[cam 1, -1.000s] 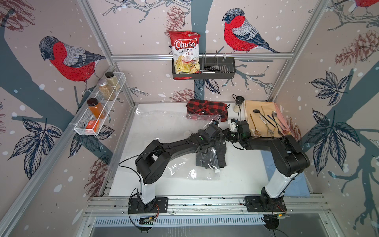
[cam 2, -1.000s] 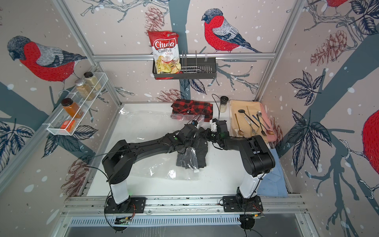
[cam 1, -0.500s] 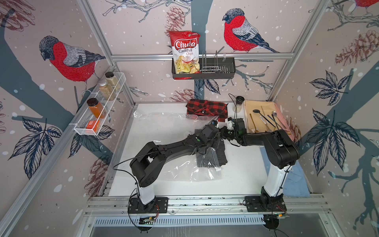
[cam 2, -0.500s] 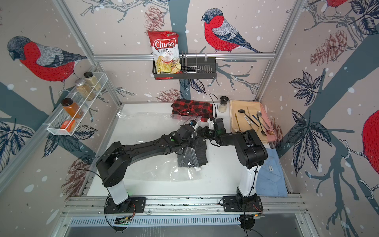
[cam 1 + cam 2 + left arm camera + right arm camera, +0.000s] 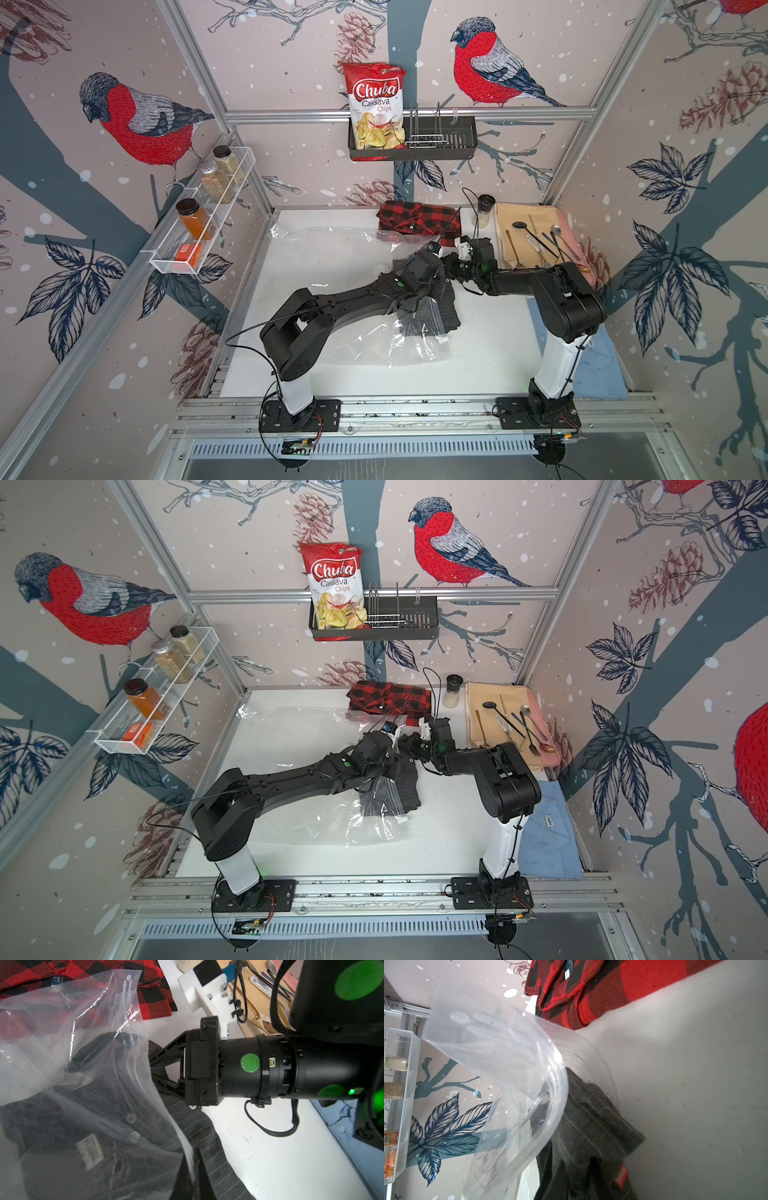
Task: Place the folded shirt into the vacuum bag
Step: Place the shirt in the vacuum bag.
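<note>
Bullfinch-and-pinecone wallpaper closes in a white table [image 5: 490, 353]. Across its middle, in both top views, lies the vacuum bag [image 5: 357, 332] [image 5: 316, 816], clear and crinkled, its mouth turned toward the right arm and its small white slider clip [image 5: 444, 339] resting at the nearer corner of the zip edge. The folded shirt [image 5: 448, 307] [image 5: 410, 789], dark grey with thin pale stripes, sits partway into that mouth: in the left wrist view its collar label and buttons show through the plastic, while a striped portion [image 5: 207, 1147] is still outside on the table.

The left gripper [image 5: 192, 1176] is pinched shut on the upper sheet of the bag's mouth and holds it raised off the shirt. The right gripper [image 5: 159, 1070] reaches in at the opening, touching the shirt's edge, and its fingertips, seen through the plastic, stand slightly apart.

A red plaid shirt [image 5: 419, 218] lies just behind the bag, a tan tray [image 5: 503, 216] of cutlery stands beside it, and a blue shirt [image 5: 598, 365] lies by the right arm's base.
</note>
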Robot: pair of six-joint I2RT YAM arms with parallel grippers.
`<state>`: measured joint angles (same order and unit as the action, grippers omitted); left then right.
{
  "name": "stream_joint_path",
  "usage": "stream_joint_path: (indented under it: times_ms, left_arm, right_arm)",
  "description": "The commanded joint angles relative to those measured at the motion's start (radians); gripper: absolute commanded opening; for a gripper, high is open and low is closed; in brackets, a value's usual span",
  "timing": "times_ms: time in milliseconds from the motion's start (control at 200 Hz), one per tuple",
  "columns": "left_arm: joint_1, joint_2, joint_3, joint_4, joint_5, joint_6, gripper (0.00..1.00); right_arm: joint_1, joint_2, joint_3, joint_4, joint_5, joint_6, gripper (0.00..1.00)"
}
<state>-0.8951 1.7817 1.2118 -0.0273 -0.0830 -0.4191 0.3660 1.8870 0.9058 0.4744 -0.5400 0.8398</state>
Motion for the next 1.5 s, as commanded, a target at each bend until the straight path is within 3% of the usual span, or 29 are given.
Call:
stream_joint_path:
  times_ms: [0,105,285,640,780,951,1071,1301,1491]
  left_arm:
    - [0.010,0.014,-0.004,0.069,-0.028,0.000,0.00]
    - [0.022,0.025,-0.011,0.079,-0.029,-0.008,0.00]
    - [0.047,0.037,-0.034,0.113,-0.011,-0.021,0.00]
    - [0.067,0.059,-0.038,0.128,0.030,-0.038,0.00]
    - [0.068,0.059,-0.039,0.132,0.041,-0.046,0.00]
    - [0.068,0.051,-0.046,0.131,0.044,-0.052,0.00]
    - [0.068,0.045,-0.048,0.126,0.042,-0.053,0.00]
    - [0.068,0.025,-0.056,0.122,0.050,-0.070,0.00]
    - [0.065,-0.002,-0.058,0.121,0.067,-0.087,0.00]
  right_arm:
    - [-0.013,-0.071,-0.041,-0.078,0.057,-0.066,0.45]
    - [-0.044,-0.144,-0.107,-0.138,0.068,-0.120,0.64]
    - [-0.062,-0.274,-0.222,-0.244,0.084,-0.200,0.86]
    - [-0.001,-0.476,-0.432,-0.324,0.039,-0.203,0.90]
    - [0.072,-0.472,-0.460,-0.275,0.025,-0.152,0.80]
    - [0.116,-0.450,-0.461,-0.163,-0.004,-0.076,0.32]
    - [0.126,-0.450,-0.436,-0.140,-0.030,-0.058,0.11]
    - [0.128,-0.432,-0.407,-0.014,-0.118,0.051,0.05]
    - [0.134,-0.366,-0.399,0.033,-0.122,0.089,0.02]
